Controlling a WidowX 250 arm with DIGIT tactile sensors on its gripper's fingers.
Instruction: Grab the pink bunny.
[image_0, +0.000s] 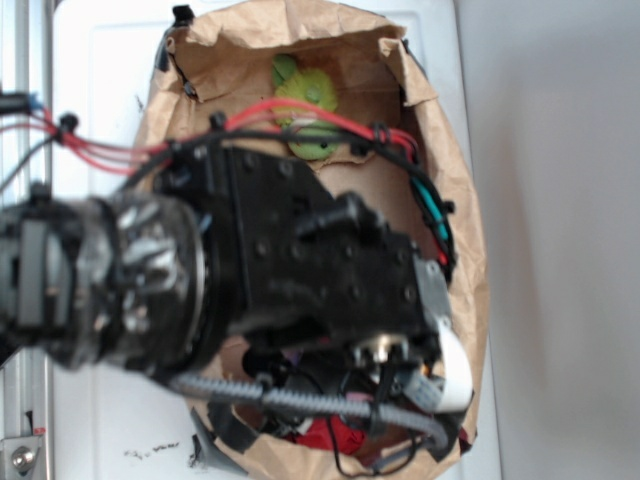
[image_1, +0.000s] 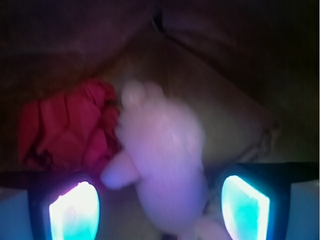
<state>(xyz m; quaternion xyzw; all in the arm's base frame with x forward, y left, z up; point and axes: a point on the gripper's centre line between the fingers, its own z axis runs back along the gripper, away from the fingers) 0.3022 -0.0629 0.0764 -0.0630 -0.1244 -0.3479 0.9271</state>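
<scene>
In the wrist view the pink bunny (image_1: 167, 160), a pale fuzzy plush, lies on the brown paper floor of the bag, blurred and close. My gripper (image_1: 159, 210) is open, its two glowing pads (image_1: 75, 212) standing on either side of the bunny's lower body with gaps on both sides. A red cloth lump (image_1: 67, 130) rests against the bunny's left side. In the exterior view the black arm (image_0: 300, 260) reaches down into the brown paper bag (image_0: 460, 200) and hides the bunny; only a bit of the red cloth (image_0: 335, 435) shows under the wrist.
A green plush toy (image_0: 305, 105) lies at the far end of the bag. The bag's crumpled walls rise all around the gripper. Red, black and teal cables (image_0: 300, 120) trail over the arm. The bag sits on a white surface (image_0: 100, 100).
</scene>
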